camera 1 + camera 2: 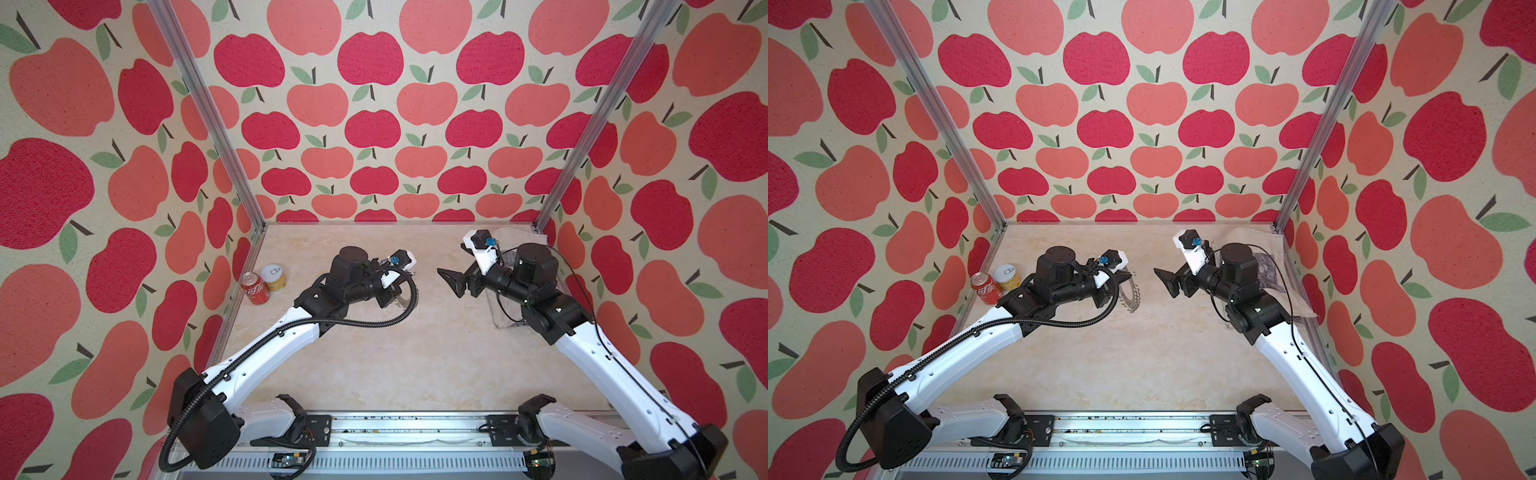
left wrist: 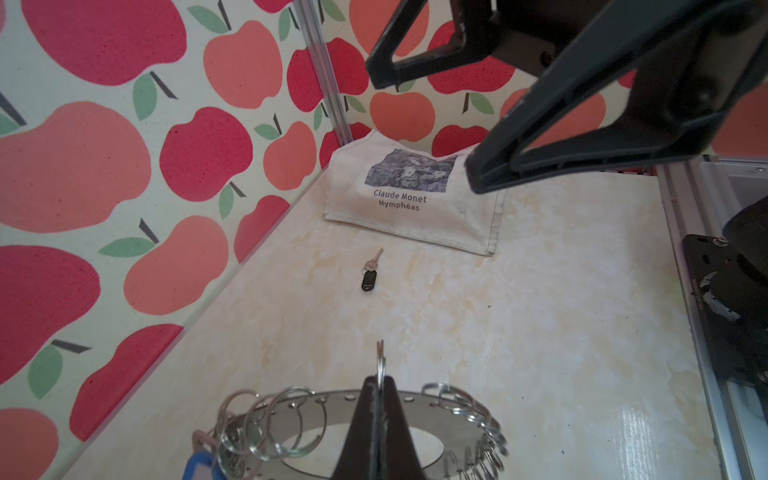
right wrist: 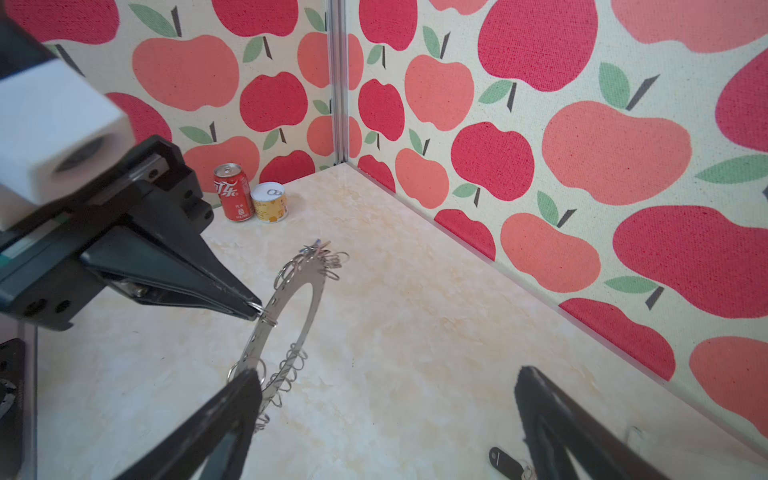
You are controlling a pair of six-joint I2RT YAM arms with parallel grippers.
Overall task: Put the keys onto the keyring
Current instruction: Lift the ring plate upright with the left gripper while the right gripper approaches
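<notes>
Keyring (image 3: 286, 316) clamped at its rim by left gripper (image 3: 255, 311); black-tagged key (image 3: 505, 459) lies flat nearest right gripper (image 3: 386, 376), whose fingers stand spread.

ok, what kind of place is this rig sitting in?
Looks like a staged robot test booth, not a home: apple-print cloth walls on aluminium posts, left arm and right arm mounted on a front rail.

Both top views look down from high at 6 o'clock toward 12, covering the table (image 1: 395, 357). The left wrist camera, low and close, faces the bag (image 2: 415, 208) at 2 o'clock; the right wrist camera faces the cans (image 3: 232, 191) at 10. Both wrist views share the keyring (image 2: 324, 411).
</notes>
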